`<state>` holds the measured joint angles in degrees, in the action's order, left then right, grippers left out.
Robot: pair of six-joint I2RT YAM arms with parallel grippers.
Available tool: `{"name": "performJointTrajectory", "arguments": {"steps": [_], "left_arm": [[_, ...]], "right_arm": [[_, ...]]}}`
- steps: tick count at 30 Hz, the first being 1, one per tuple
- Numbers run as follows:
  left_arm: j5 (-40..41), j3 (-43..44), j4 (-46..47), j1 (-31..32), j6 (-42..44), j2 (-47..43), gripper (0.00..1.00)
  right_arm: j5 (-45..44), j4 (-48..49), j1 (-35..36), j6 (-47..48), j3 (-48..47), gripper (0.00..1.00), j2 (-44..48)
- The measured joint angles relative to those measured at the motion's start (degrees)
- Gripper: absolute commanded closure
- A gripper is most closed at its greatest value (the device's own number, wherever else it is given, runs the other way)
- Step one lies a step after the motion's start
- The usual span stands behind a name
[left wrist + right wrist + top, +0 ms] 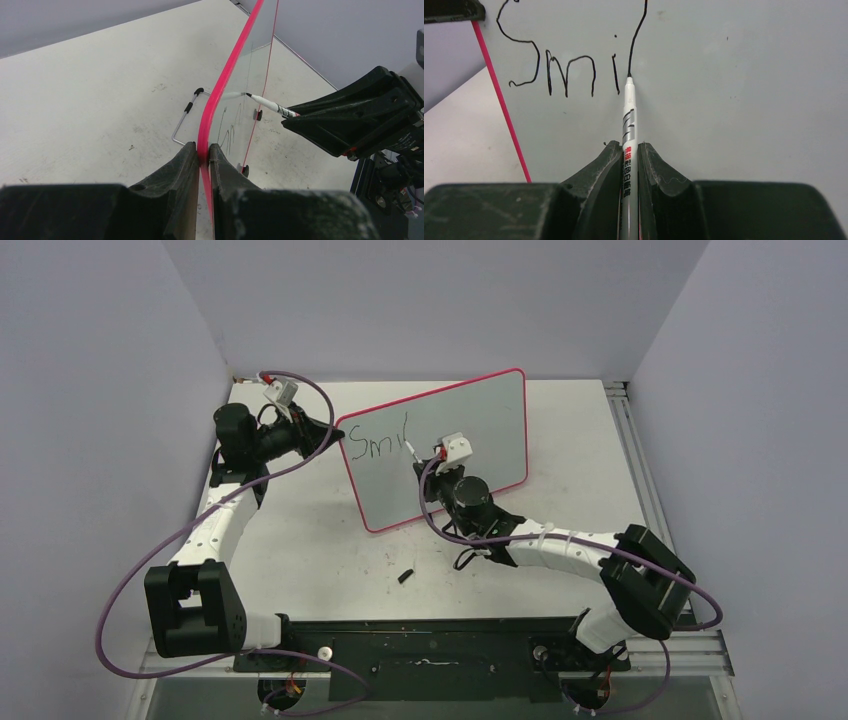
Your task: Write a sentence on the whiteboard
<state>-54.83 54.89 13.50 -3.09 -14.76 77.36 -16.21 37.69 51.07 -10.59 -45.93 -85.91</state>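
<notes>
**Finishing the tall stroke: light pressure, a braced board**

The right gripper (629, 150) was clamped on the barrel of a marker (629, 120), which ran out ahead of the fingertips. Its tip touched the whiteboard (490, 430) at the lower end of a long black stroke (638, 37). The letters "Smi" (549, 65) lay just left of the tip, and bare glossy face stretched away to its right. The step in hand was probably the fourth letter, so most of the sentence had yet to be written.

To do this well, the tip had to press only as hard as the ink needed, because the board stood tilted on small feet and a wire stand (186, 117) and could rock backward. The pen should lift cleanly before shifting right for the next letter, at the same height as the "m".

The left gripper (202, 150) was closed on the pink-red rim, one finger either side of the board's edge, bracing it against the push. Seen from there, the marker came in from the right.

In the top view the right arm reached forward and inward from its base, wrist aimed roughly square at the board's face. The left arm ran up its own side of the table, wrist turned in toward the rim. A small dark object (405, 576) lay on the table (300, 540) to the left of the right wrist. What it was could not be made out.
</notes>
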Motion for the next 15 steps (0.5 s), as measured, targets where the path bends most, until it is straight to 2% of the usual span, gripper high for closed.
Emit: {"name": "performJointTrajectory", "arguments": {"steps": [15], "left_arm": [[0.0, 0.0, 0.0, 0.0, 0.0, 0.0, 1.0]], "right_arm": [[-0.8, -2.1, 0.9, -1.8, 3.2, 0.95, 0.2]]}}
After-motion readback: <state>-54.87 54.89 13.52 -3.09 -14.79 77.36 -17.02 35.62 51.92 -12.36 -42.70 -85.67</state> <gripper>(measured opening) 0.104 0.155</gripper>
